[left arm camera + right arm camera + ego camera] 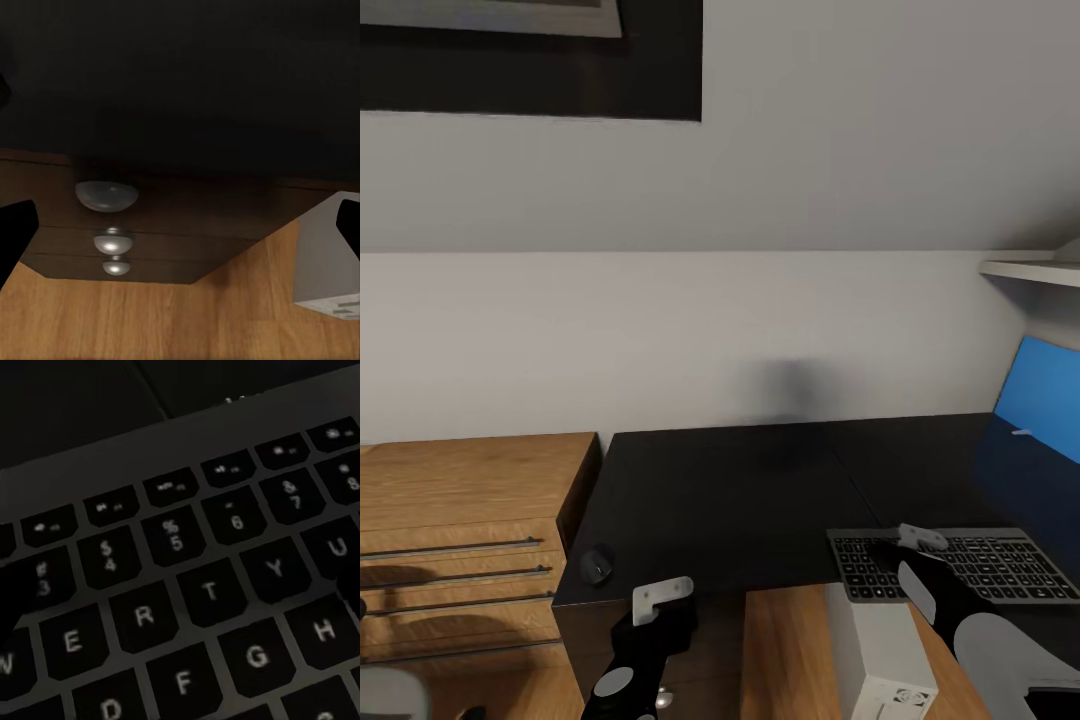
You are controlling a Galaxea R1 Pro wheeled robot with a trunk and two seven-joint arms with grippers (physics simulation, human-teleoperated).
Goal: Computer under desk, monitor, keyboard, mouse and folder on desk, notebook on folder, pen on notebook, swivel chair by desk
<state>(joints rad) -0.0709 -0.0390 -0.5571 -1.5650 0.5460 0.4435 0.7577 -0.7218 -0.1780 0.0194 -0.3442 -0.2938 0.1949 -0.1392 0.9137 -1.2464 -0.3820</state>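
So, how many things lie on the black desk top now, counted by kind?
keyboard: 1
mouse: 1
Total: 2, both on the desk.

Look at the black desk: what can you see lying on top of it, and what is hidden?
On the desk lie the keyboard near its front edge and the mouse at the front left corner. The right gripper covers part of the keyboard's left end.
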